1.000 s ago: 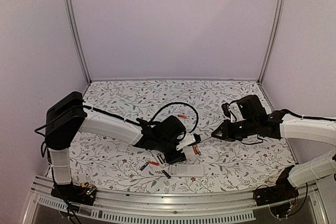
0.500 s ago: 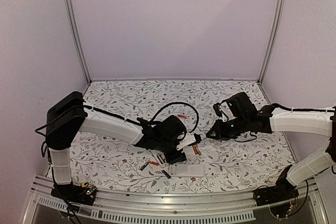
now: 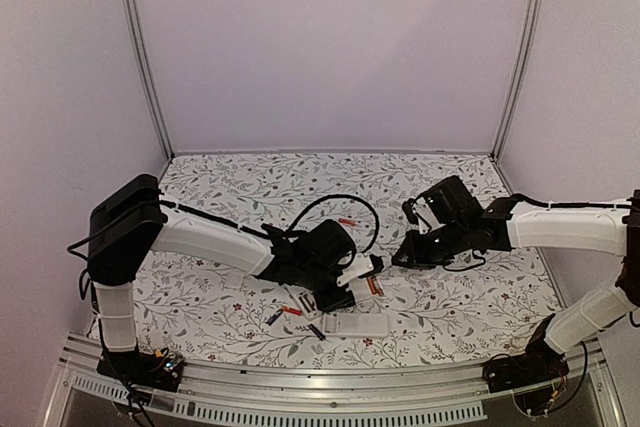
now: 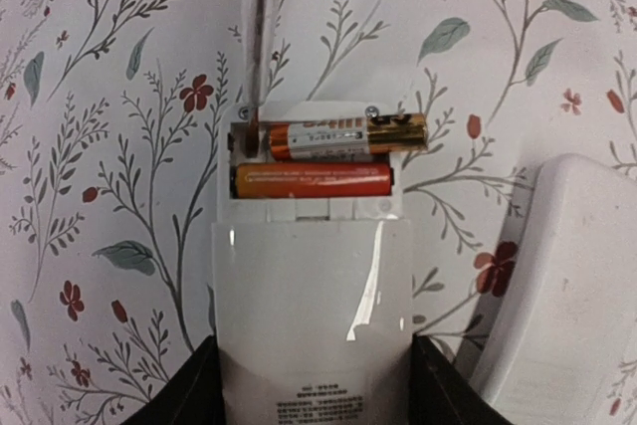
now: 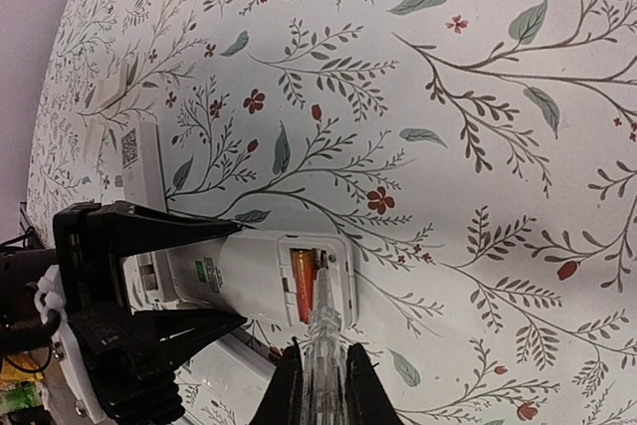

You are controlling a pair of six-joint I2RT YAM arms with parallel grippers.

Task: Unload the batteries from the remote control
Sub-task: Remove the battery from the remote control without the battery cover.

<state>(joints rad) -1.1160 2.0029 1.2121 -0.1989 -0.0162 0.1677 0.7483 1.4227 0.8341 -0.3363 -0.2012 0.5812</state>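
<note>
My left gripper (image 4: pixel 314 390) is shut on the white remote control (image 4: pixel 314 306), which lies on the flowered table with its battery bay uncovered. Two batteries sit side by side in the bay: a gold-and-white one (image 4: pixel 338 136) and an orange one (image 4: pixel 314 180). My right gripper (image 5: pixel 320 385) is shut on a clear stick-like tool (image 5: pixel 324 330). The tool's tip rests at the end of the gold battery inside the bay. From above, the right gripper (image 3: pixel 405 255) is just right of the remote control (image 3: pixel 362 271) and the left gripper (image 3: pixel 342 285).
A second white remote (image 3: pixel 355 324) lies near the front edge, close beside the held one. Loose batteries lie around: a red one (image 3: pixel 347 220) behind, a red one (image 3: pixel 291 310) and two black ones (image 3: pixel 273 317) (image 3: pixel 316 331) in front. A black cable (image 3: pixel 340 199) loops behind the left wrist.
My right arm has swung left with the tool, bringing its tip to the remote's battery bay. The left gripper and the remote have stayed put.
</note>
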